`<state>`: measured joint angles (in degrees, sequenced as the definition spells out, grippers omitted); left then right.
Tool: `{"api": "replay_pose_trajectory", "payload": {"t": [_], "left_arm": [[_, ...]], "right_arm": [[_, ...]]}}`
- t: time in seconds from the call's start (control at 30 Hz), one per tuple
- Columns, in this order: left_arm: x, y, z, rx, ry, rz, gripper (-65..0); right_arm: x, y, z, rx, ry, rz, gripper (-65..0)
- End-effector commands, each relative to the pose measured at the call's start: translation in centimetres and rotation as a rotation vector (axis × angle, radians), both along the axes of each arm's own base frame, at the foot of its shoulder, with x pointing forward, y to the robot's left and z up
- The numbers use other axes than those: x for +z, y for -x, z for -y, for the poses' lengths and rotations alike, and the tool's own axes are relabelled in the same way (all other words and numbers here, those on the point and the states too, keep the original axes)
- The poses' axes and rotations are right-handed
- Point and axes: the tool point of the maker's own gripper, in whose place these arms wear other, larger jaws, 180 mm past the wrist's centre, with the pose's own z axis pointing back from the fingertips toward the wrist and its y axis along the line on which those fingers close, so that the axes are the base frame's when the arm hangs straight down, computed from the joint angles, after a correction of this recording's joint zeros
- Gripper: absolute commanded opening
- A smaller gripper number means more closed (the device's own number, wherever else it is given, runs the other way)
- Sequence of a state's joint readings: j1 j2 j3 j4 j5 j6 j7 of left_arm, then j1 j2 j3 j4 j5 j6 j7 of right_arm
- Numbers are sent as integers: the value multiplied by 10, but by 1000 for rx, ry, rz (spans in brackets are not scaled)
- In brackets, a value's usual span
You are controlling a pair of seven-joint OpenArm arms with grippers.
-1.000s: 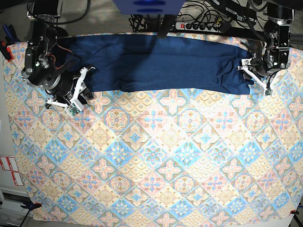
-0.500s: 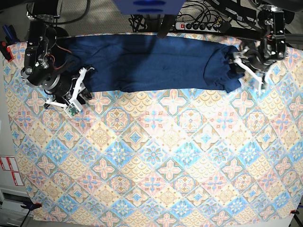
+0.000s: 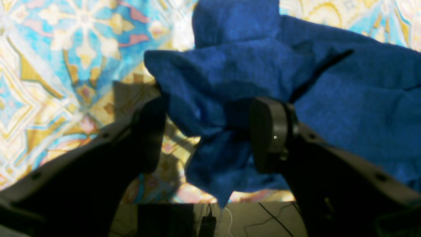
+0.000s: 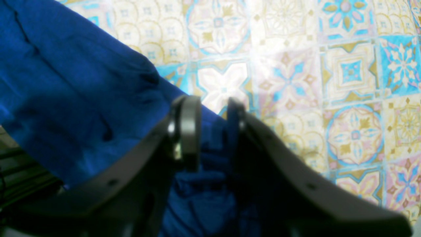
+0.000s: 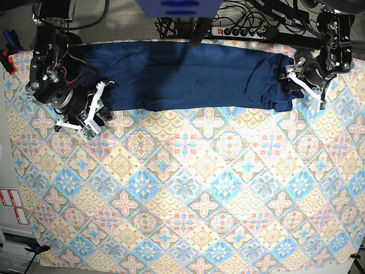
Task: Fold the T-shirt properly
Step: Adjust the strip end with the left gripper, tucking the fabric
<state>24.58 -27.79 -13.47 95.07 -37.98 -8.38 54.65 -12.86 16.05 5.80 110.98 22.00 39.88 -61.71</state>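
Because the shirt [image 5: 182,77] is soft knit cloth, it will bend, sag and bunch wherever it is picked up, and it looks light enough for one pincer to lift an end. It lies as a long dark blue strip along the far edge of the worktop [image 5: 188,194], on the patterned cloth that covers it.

At one end of the shirt, the right pincer [image 4: 212,131] is nearly closed with nothing between its jaws, and it hovers above the shirt without holding it. At the other end of the shirt, the left pincer [image 3: 207,135] is spread wide. A crumpled lump of shirt sits between its jaws, but they do not look pressed on it.

I think the best places to take hold are the corners and hems at the two ends of the shirt, pinching a flat edge and not a lump. A thick bunch could slip out or drag a wrinkle along. Pulling both ends gently apart should keep the shirt smooth.
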Motion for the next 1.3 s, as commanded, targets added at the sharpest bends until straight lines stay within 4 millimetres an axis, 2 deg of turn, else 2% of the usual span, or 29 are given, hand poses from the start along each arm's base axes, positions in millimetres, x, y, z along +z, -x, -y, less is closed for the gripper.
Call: {"api": "replay_pose_trajectory", "payload": {"t": [0.0,0.07,0.17,0.3,0.37,0.5,0.7,0.77,0.9,1.0,1.07,1.17,1.27], "left_arm": [[4,-5,-9,4,-17,15,-250],[-2,-6,-13,21,-14,2,-250],[-14,-5,-3,0,2,-28,-250],[-16,-6,2,-11,7,-29,-250],[-24,-9,13,-18,32,-41,-250],[-50,-2,23,1,69,-110,-250],[-62,2,58,-75,104,-115,-260],[-64,4,68,-94,118,-120,-311],[-65,6,77,-129,136,-116,-542],[-59,5,86,-222,171,-86,-569],[-55,0,77,-205,165,-67,-584],[-45,-11,46,-115,138,-22,-650],[-37,-18,21,-55,107,10,-650]], "right_arm": [[11,-7,-1,7,-14,42,-515],[11,-7,-1,7,-14,42,-515],[11,-7,-1,7,-16,42,-515],[11,-7,-1,7,-16,42,-515],[11,-7,-1,7,-16,42,-515],[11,-7,-1,7,-16,41,-515],[11,-6,0,7,-12,41,-515],[11,-6,0,7,-12,41,-515],[11,-6,0,7,-12,41,-515],[11,-6,0,7,-12,41,-515],[11,-6,0,7,-12,41,-515],[11,-7,0,7,-12,43,-515],[12,-7,0,7,-12,44,-515]]}}
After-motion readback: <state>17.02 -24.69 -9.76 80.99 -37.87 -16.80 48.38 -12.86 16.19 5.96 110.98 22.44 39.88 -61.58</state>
